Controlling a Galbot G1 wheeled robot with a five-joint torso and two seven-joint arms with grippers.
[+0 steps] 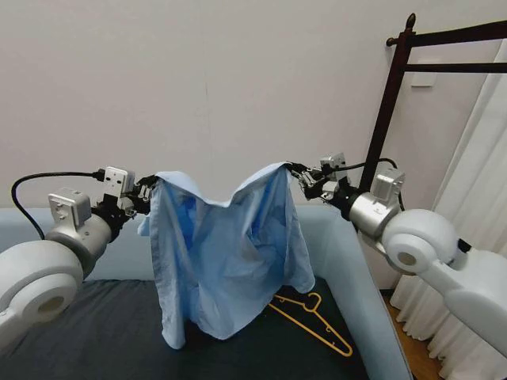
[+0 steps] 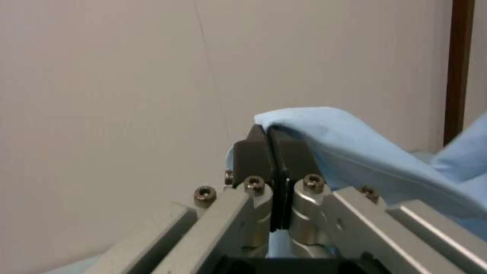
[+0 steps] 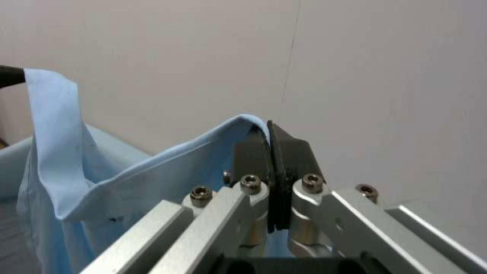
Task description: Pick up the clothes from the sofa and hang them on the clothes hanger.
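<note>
Already the pick-up half of the job looks done. The light blue shirt hangs in the middle of the head view, stretched between the two grippers, and its top edge sags in a shallow dip between them. Its lower hem dangles in front of the dark seat of the sofa; whether it touches the cushion cannot be told.

The left gripper, at left centre, has its fingers pressed together on one top corner. In the left wrist view the left gripper shows no gap between its pads, and the shirt spills away from their tips. The right gripper, right of centre, is clamped the same way on the other corner. In the right wrist view the right gripper pinches the edge of the shirt between closed pads.

Hanging is not yet done. A yellow hanger lies bare on the seat at lower centre-right, partly under the shirt. The dark wooden stand rises at upper right, apart from the cloth, with nothing on the part that shows.
</note>
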